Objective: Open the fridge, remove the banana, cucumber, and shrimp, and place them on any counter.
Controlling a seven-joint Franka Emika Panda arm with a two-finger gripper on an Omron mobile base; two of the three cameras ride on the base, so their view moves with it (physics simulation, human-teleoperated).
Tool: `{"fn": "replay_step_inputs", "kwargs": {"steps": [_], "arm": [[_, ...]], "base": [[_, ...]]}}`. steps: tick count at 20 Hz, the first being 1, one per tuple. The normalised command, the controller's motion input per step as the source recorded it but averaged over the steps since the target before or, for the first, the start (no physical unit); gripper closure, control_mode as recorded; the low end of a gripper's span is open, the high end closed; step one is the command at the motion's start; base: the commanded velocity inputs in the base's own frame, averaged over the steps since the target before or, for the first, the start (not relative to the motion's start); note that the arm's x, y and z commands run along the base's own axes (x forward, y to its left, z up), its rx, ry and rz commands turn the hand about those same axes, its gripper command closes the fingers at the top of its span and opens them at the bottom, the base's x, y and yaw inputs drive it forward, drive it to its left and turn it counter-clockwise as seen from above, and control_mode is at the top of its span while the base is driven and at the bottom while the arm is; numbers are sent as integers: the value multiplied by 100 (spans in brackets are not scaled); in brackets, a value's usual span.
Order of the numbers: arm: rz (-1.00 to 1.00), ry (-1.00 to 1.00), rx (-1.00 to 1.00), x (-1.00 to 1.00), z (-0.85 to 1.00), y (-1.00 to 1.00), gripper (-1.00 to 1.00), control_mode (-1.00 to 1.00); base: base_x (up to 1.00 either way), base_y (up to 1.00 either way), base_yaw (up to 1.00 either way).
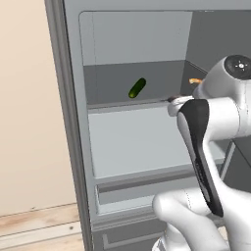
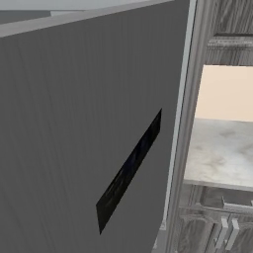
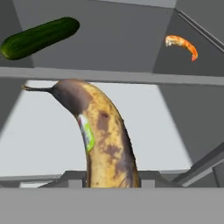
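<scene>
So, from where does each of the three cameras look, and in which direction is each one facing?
Left base view: behind the arm's left, facing into the open fridge at the cucumber; the white arm fills the right.
Right base view: behind the arm's right, facing the fridge door and a counter.
Hand view: on the hand, looking along the pincer at the banana rising from between its tips, cucumber and shrimp beyond.
Left base and hand views share cucumber and shrimp.
</scene>
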Motion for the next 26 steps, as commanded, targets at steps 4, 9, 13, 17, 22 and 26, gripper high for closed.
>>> {"fn": "replay_step_inputs", "kwargs": {"steps": [4, 9, 13, 17, 22, 26], "arm": [[0, 1, 0, -48, 0, 0, 100, -100], [0, 0, 0, -13, -2, 3, 100, 100], [0, 0, 0, 0, 0, 0, 100, 100], [0, 0, 0, 0, 0, 0, 100, 100], [0, 0, 0, 0, 0, 0, 100, 100], [0, 0, 0, 0, 0, 0, 100, 100]], "base": [[0, 0, 0], [-23, 19, 0], [-74, 51, 0], [-100, 92, 4], [-78, 94, 55], [-30, 55, 93]]}}
